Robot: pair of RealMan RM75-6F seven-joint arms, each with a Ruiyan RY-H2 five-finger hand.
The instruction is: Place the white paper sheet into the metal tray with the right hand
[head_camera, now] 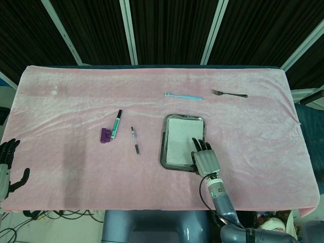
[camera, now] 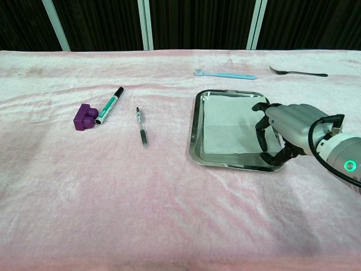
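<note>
Dark panels with pale slanted bars back a tabletop [head_camera: 253, 152] draped in pink velvety cloth. The left robot hand [head_camera: 9, 164] is cut off at the frame edge, fingers apart, holding nothing. The right robot hand [head_camera: 204, 159] covers the metal tray's [camera: 194, 135] near right corner, fingers spread over the paper; whether they touch it is unclear. The white paper sheet [camera: 228, 127] lies flat inside the tray, plain and unmarked.
</note>
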